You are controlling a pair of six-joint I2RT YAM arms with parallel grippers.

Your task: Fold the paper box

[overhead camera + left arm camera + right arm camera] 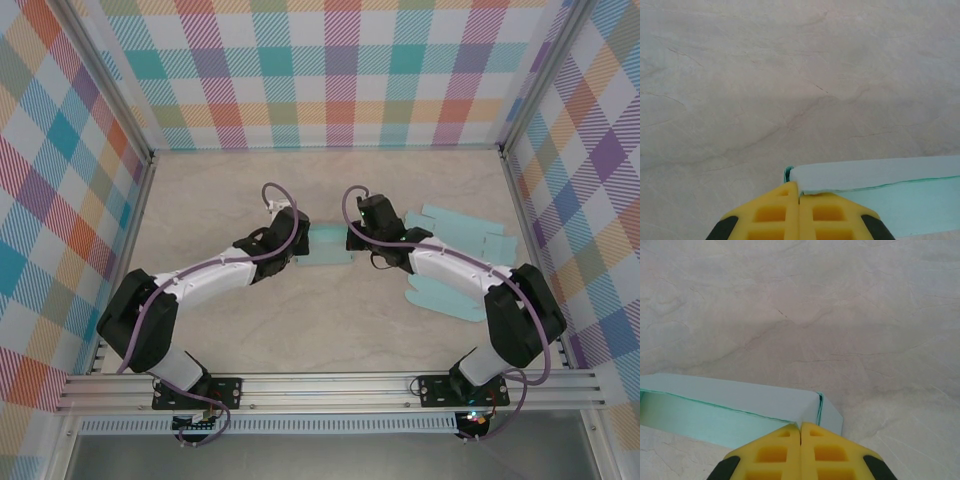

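Nearest, my left pincer (799,186) was clenched, its yellow fingers pressed together with no gap, the tips touching the left end of the paper box (880,176). My right pincer (800,426) was clenched the same way at the box's right end. I could not tell whether either had a paper wall nipped between its fingers. The pale teal box lay on the surface (790,75) between the two, partly raised. Its long axis ran left to right from one pincer to the other, so each arm was equally near its own end. I judged that the next fold would turn on that line. Right of the box, apart from it, lay flat teal cutouts (462,240). Beyond the box, the pale surface ran to a checked wall (340,80).
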